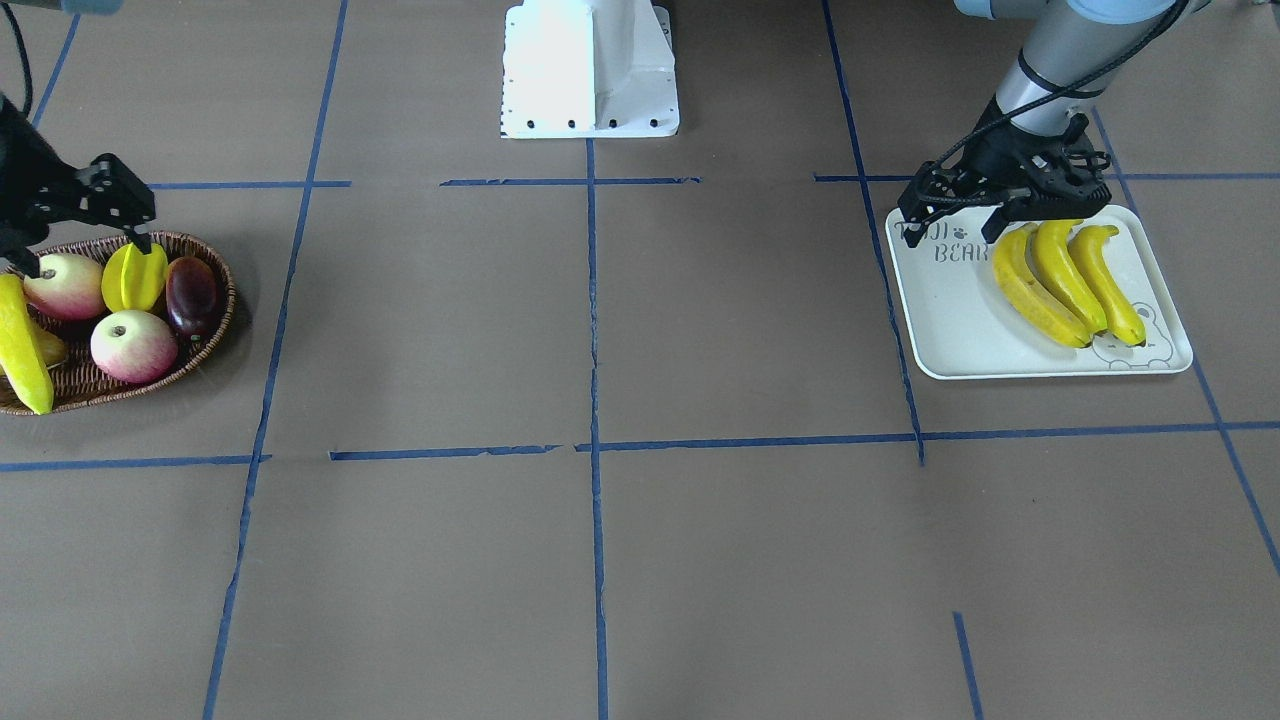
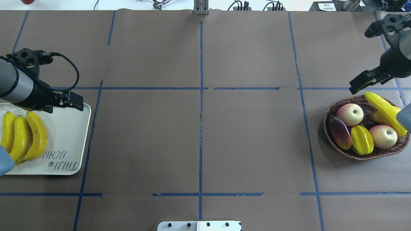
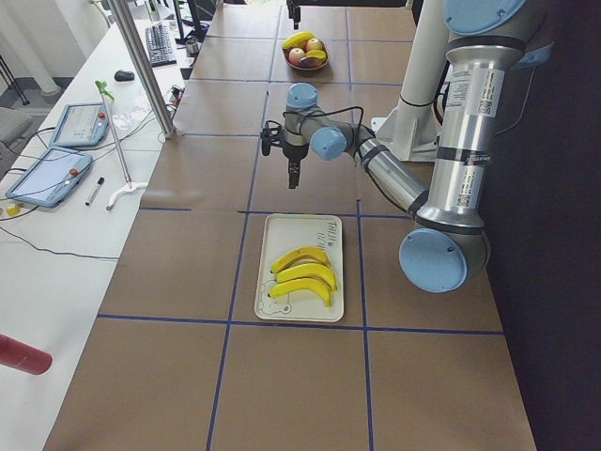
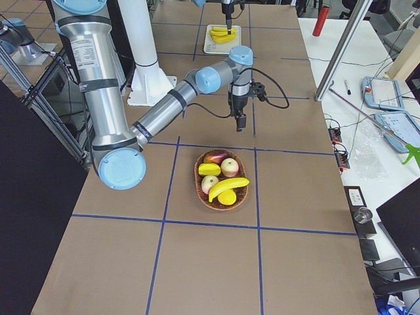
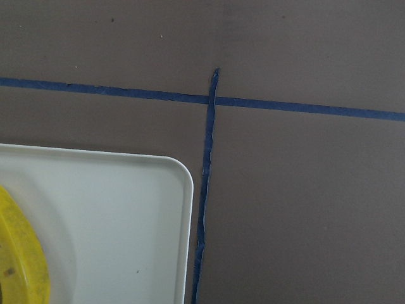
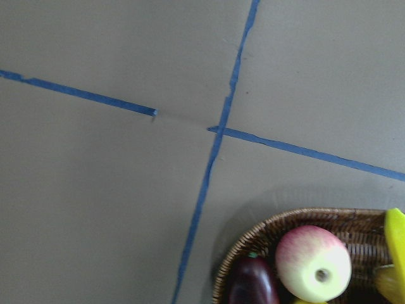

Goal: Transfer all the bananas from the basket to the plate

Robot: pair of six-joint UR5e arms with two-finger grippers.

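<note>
Three bananas (image 1: 1060,280) on plate (image 1: 960,330); you've one banana (image 1: 22,345) remaining in basket (image 1: 150,385). Left claw (image 1: 955,232) apart, empty, over plate rim. Right claw (image 1: 80,255) apart, empty, above basket.

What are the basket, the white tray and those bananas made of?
The basket looks like woven wicker: dark-brown strands show along its wall. The tray seems smooth cream plastic or melamine, with a moulded rim and printed lettering. The bananas look like glossy plastic replicas, evenly bright yellow with a sheen, though real fruit can't be ruled out.
</note>
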